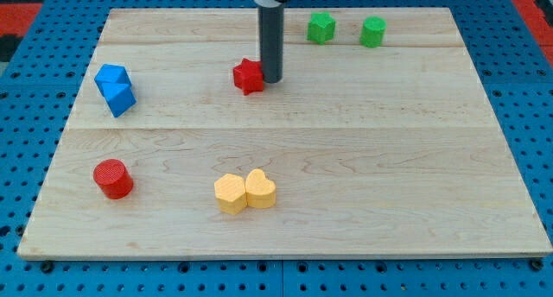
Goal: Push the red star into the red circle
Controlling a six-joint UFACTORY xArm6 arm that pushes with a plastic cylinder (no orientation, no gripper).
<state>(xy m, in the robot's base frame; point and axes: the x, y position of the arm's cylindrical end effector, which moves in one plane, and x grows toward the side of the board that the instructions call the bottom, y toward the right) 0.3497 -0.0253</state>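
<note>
The red star (248, 76) lies on the wooden board (346, 150) at the view's upper middle. My tip (271, 78) stands right against the star's right side, touching or nearly touching it. The red circle (113, 179), a short cylinder, sits far away at the view's lower left. The rod rises straight up from the tip to the view's top edge.
Two blue blocks (115, 89) touch each other at the view's left. Two green blocks (321, 27) (373, 32) sit at the view's top right of the rod. A yellow hexagon (230, 194) and a yellow heart (260, 190) touch at the view's lower middle.
</note>
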